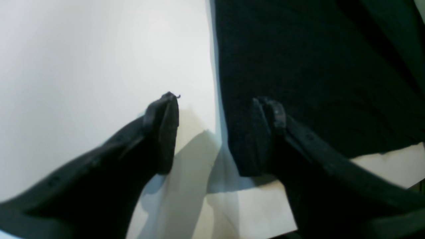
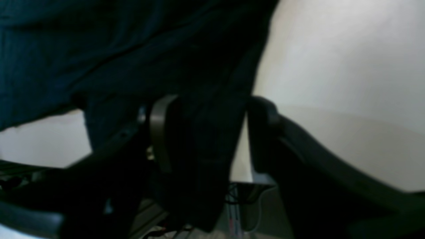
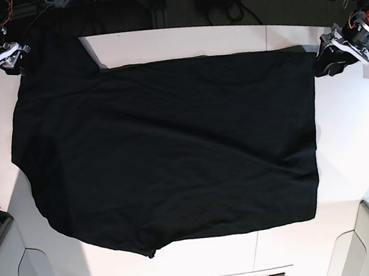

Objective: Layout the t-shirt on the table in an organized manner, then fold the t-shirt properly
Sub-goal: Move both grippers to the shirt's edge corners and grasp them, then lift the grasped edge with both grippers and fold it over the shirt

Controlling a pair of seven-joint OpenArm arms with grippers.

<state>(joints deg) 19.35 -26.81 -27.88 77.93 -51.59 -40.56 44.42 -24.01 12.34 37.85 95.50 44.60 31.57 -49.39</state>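
You have the large black soft fabric t-shirt point(image 3: 173, 153) spread nearly flat across the big white smooth tabletop point(image 3: 368, 149), plain dark side up, no graphic showing. By my reading the layout is almost done; one sleeve at the far corner trails past the edge, and no fold is made yet. Your left pincer point(image 1: 215, 132) stands wide, straddling the shirt's corner edge, one finger over cloth and one over bare tabletop, gripping nothing. Your right pincer point(image 2: 212, 132) is parted too, with a hanging strip of fabric between its fingers, not clamped.
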